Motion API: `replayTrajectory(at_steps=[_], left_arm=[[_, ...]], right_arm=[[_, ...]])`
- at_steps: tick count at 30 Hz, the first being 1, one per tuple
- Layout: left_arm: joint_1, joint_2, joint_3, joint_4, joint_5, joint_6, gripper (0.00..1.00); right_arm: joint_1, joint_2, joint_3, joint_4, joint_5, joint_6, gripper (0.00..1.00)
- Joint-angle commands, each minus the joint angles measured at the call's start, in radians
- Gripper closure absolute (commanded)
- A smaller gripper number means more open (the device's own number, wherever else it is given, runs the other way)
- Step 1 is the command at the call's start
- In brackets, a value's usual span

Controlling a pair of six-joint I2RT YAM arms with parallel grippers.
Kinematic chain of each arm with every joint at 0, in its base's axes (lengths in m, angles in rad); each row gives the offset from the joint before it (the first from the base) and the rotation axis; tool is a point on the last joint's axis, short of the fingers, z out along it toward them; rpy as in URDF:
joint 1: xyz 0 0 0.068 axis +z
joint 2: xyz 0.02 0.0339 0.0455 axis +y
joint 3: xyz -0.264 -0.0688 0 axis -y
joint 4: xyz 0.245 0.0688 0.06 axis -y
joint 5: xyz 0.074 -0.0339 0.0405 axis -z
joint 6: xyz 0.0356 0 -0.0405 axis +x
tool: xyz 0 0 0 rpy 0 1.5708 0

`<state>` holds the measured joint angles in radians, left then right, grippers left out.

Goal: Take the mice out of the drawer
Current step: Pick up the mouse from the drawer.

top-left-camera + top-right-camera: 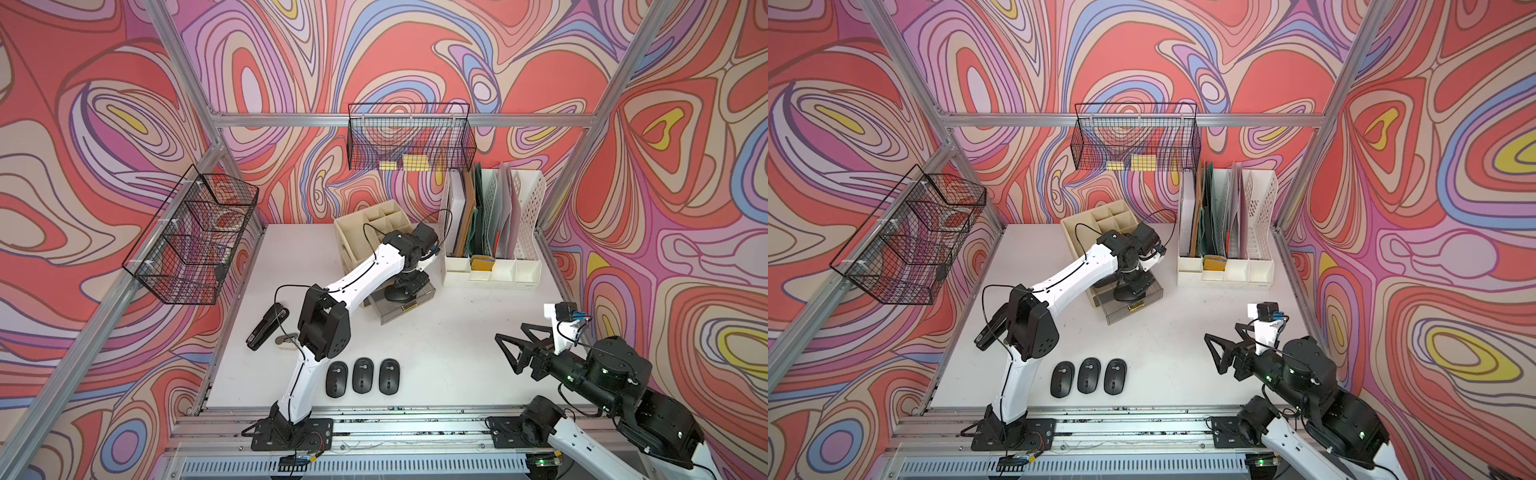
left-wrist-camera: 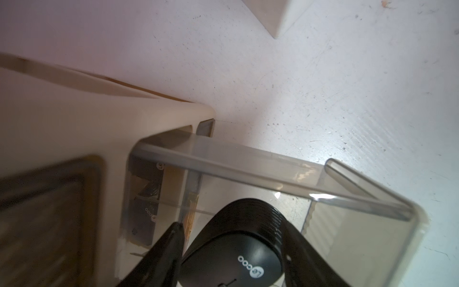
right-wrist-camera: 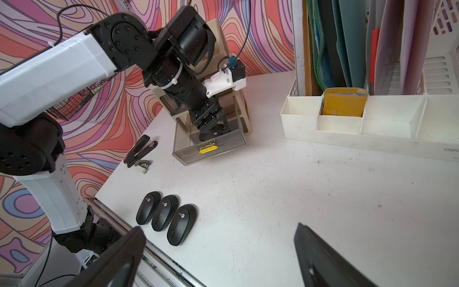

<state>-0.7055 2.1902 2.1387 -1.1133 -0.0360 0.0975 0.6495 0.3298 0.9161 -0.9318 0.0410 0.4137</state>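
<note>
The left jaws clasp a small black oval wireless mouse (image 2: 231, 248) by its sides inside the open clear plastic drawer (image 2: 248, 164), presumably to lift it over the walls toward three matching mice (image 1: 363, 376) rowed on the white tabletop (image 1: 457, 353), while the right jaws hang wide and empty.

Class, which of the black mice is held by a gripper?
The mouse in the left gripper, inside the clear drawer; three others lie in a row on the table.
</note>
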Motion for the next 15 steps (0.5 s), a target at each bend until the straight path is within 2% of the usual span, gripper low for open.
replayTrajectory(at_steps=[1,3,8,15], left_arm=[[0.01,-0.03,0.033,-0.019,0.029,0.027,0.31],[0.012,-0.041,0.018,-0.039,0.055,0.054,0.29],[0.018,-0.054,-0.035,-0.066,0.012,0.082,0.26],[0.035,-0.054,-0.067,-0.083,0.015,0.087,0.21]], right_arm=[[0.004,0.006,-0.005,-0.002,0.014,0.009,0.02],[0.004,0.007,-0.005,-0.001,0.013,0.009,0.02],[0.004,0.013,-0.005,0.001,0.009,0.007,0.02],[0.004,0.022,-0.003,0.0,0.005,0.006,0.02]])
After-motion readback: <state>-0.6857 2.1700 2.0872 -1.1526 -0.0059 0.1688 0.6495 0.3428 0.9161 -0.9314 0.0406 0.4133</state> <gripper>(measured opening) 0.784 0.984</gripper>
